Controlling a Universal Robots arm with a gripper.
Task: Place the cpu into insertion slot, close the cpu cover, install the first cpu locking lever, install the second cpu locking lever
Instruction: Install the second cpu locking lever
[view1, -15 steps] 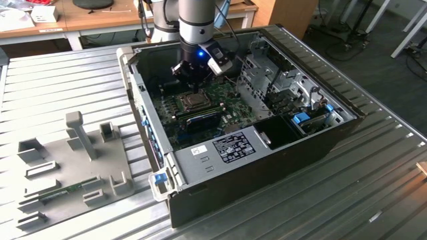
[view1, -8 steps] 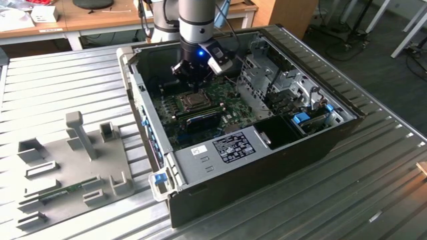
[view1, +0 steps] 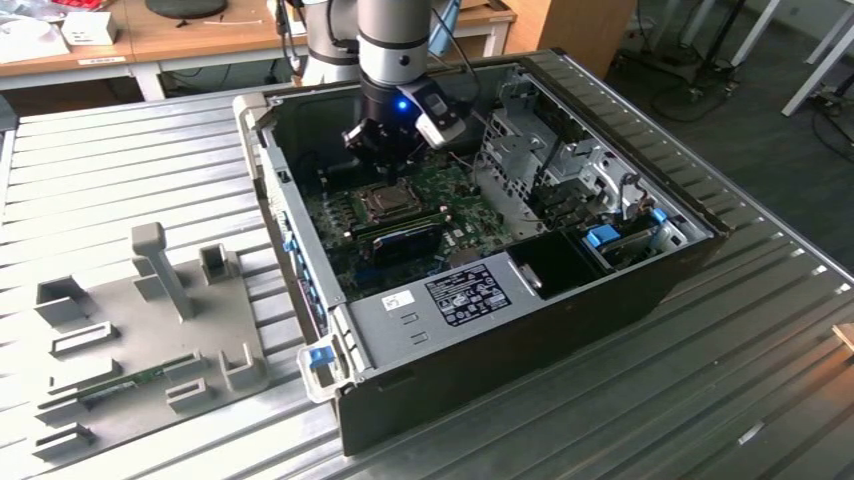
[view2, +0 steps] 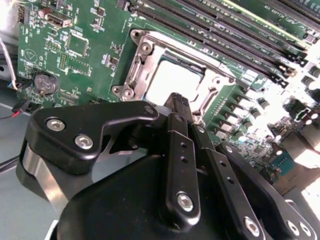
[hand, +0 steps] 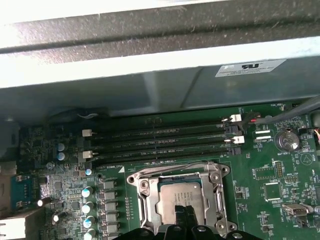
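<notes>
One small silvery square cpu (hand: 181, 199) sits inside one dark square insertion slot (hand: 143, 206), under one silvery metal cpu cover (view2: 216, 79); one black gripper (view2: 176, 102), fingers together, hovers just above the slot

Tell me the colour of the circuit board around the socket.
Green circuit board, clearest in the first wrist view.

ribbed metal table (view1: 120, 180), wooden desks (view1: 200, 40), dark floor (view1: 721, 110)
</notes>
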